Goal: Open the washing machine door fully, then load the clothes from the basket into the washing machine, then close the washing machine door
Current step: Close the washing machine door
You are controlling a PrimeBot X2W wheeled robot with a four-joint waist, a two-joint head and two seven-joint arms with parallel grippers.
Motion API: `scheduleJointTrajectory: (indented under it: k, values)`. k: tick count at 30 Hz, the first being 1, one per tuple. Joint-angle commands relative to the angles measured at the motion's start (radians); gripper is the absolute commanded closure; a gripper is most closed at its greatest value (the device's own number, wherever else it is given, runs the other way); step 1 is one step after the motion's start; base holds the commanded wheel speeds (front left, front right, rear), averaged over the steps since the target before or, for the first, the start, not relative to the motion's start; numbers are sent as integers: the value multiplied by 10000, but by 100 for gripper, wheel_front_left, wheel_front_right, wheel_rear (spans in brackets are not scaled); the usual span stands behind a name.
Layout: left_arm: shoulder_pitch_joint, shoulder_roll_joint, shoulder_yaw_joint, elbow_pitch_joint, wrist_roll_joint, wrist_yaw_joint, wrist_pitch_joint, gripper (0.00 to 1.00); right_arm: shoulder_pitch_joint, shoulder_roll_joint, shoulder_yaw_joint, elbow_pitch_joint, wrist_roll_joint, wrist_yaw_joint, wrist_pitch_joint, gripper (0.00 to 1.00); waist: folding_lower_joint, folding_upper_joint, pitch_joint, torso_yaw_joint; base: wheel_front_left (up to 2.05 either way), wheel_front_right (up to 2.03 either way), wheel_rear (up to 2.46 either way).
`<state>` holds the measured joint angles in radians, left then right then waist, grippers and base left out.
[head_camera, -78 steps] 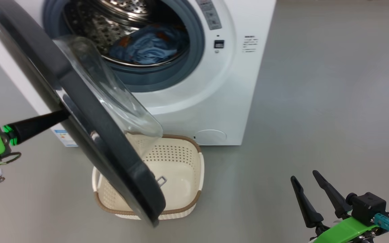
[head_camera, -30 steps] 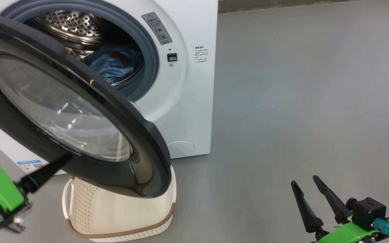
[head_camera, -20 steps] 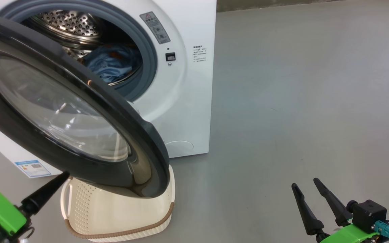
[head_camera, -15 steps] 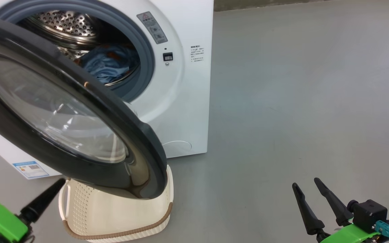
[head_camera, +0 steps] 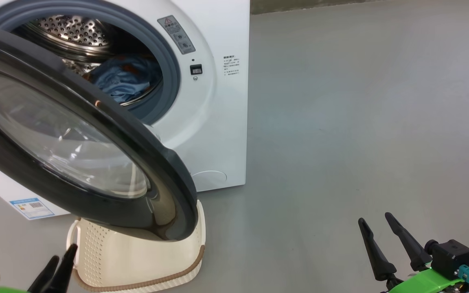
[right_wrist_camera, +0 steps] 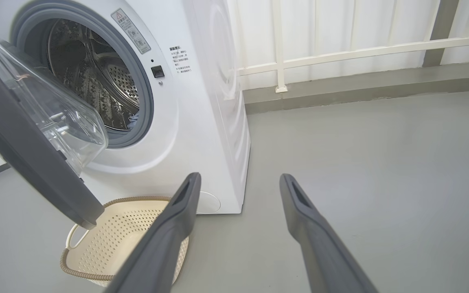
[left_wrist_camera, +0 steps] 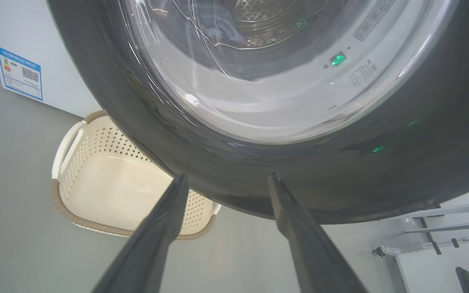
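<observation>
The left gripper (left_wrist_camera: 227, 179) is hanging low beside the basket (head_camera: 136, 260), its two dark fingers (left_wrist_camera: 157, 228) spread wide and gripping nothing. Its tips are pointing up at the black lower rim of the washing machine door (head_camera: 169, 175); from the head view they are sitting clear of that rim, close to the basket's left handle. The right gripper (head_camera: 375, 219) is hovering well off to the right over bare floor (head_camera: 340, 142), likewise splayed wide and carrying nothing, touching neither the machine nor the basket.

The door is standing partly swung out from the washing machine (head_camera: 218, 122), its glass bowl facing back toward the drum and its lower edge hanging above the basket. The basket is sitting on the floor right at the foot of the machine's front. The clothes (head_camera: 116, 77) are lying bunched inside the steel drum (head_camera: 67, 36), behind the grey-blue gasket.
</observation>
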<state>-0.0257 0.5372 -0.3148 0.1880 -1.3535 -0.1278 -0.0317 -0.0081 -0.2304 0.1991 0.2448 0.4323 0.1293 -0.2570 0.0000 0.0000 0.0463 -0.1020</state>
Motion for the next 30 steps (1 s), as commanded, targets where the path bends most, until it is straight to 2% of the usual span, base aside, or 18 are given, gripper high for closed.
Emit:
scheduleJointTrajectory:
  k: [1,3,8,10,11,18,22,30]
  values:
    - [-221,324,137,20,397,-29,-727,0,-32,-173,127,-252,-22,14,-48,0,0,0,-3,11,0,0,0]
    - [-259,323,-355,298,870,-29,-1720,0,-36,-192,77,-252,-16,14,-48,0,0,0,-9,40,0,0,0]
    - [-498,216,-485,822,2080,-29,-2281,0,-53,-206,-2,-271,-36,14,-48,0,0,0,4,98,0,0,0]
    - [-560,-34,88,813,2904,-29,-2292,0,-45,-211,-41,-284,-45,14,-48,0,0,0,8,128,0,0,0]
    - [-560,-34,88,813,2904,-29,-2292,0,-45,-211,-41,-284,-45,14,-48,0,0,0,8,128,0,0,0]
    - [4,-1325,2021,231,6109,-29,-2298,0,-54,-239,-93,-296,-51,14,-48,0,0,0,10,110,0,0,0]
    - [340,-1955,2610,-122,7688,-29,-2299,0,-58,-253,-130,-294,-50,14,-48,0,0,0,20,99,0,0,0]
    - [672,-2838,3541,-756,9441,-29,-2299,0,-122,-283,-220,-286,-49,14,-48,0,0,0,87,111,0,0,0]
